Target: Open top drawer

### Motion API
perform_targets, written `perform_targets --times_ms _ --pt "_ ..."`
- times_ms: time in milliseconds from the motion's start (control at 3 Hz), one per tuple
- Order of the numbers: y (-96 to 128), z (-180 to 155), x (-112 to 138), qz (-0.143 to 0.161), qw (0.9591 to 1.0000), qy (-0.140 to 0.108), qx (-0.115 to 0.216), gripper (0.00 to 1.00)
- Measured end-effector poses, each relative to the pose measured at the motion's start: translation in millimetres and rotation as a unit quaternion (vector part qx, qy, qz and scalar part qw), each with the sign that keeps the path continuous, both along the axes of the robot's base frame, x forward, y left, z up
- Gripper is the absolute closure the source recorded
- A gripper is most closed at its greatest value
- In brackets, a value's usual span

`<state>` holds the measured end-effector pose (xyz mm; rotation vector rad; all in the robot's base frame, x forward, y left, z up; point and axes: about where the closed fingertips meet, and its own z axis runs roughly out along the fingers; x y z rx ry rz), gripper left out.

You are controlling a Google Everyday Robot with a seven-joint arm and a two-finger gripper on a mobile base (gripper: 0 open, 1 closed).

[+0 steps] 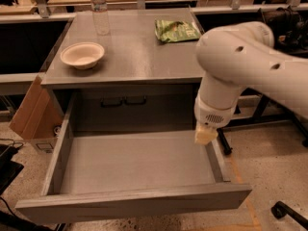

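Cream gripper above top drawer

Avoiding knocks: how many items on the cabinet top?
3: bottle back left, bowl front left, green bag back right; arm may hide more. Gripper over open top drawer's right side.

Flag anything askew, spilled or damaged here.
Nothing spilled or broken. The top drawer stands wide open; the gripper hangs by its right wall. Bowl and bottle sit upright on the cabinet top. Only oddity: a cardboard box leaning tilted against the cabinet's side, picture left.
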<state>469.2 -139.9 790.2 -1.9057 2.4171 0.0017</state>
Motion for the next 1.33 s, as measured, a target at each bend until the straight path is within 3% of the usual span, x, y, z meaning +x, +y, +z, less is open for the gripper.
perform_targets --times_ms 333,667,1000,1333 --pt "-56 48 17 -0.027 0.9989 -0.035 0.016 0.95" --pt "-108 78 43 -0.065 0.9951 -0.06 0.044 1.0" --pt "-115 104 59 -0.073 0.9917 -0.092 0.052 0.82" --pt "-113 100 57 -0.072 0.9922 -0.088 0.051 0.59"
